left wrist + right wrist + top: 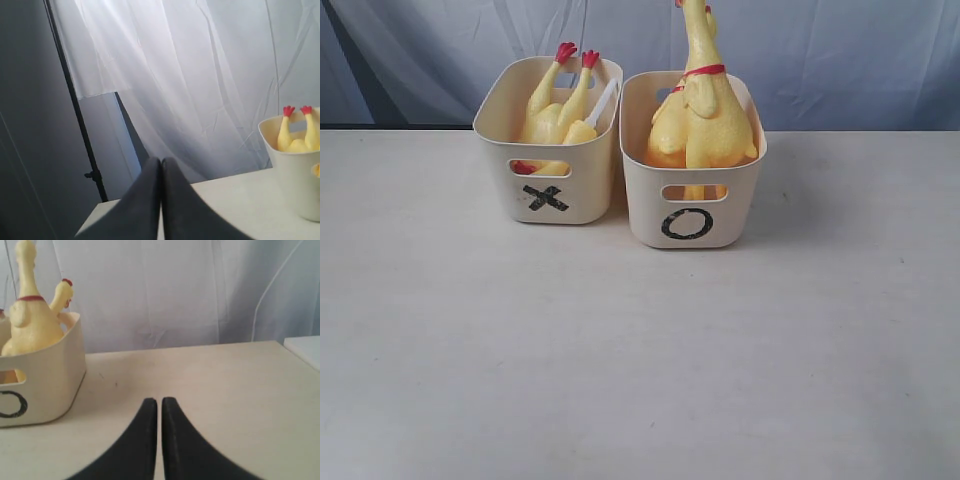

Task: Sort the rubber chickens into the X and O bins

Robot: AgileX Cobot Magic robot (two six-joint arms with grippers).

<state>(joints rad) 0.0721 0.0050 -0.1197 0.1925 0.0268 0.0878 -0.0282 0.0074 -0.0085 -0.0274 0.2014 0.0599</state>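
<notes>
Sitting side by side on the counter (pixel 620 360), the X bin (pixel 585 190) holds a feet-up chicken body (pixel 552 118), the O bin (pixel 642 200) two upright chickens (pixel 712 125); left gripper (pixel 161 161) and right gripper (pixel 159 401) jaws are closed, empty.

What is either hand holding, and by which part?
Nothing. The left hand and the right hand are both shut and empty.
</notes>
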